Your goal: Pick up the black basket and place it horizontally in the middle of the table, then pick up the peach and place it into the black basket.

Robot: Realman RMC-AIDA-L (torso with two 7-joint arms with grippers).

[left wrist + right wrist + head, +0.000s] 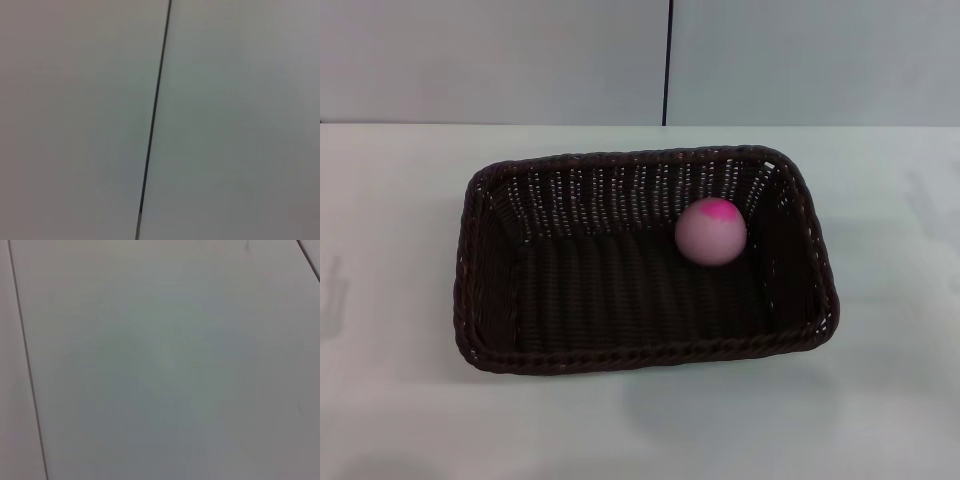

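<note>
Black basket (645, 345) sits lengthwise across the middle of the white table (400, 400), open side up. Peach (711, 231) rests inside it, toward the far right corner, close to the back wall, magenta spot up. Neither end effector appears in any view, so their state cannot be told; both wrist views show only pale panels with dark seams (152, 120).

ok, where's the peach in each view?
Head view: the peach lies inside the black basket, near its far right corner.
Left wrist view: not in it, only grey panels.
Right wrist view: not in it, only grey panels.
Shared landmark: a dark seam between wall panels, possibly the same one.
</note>
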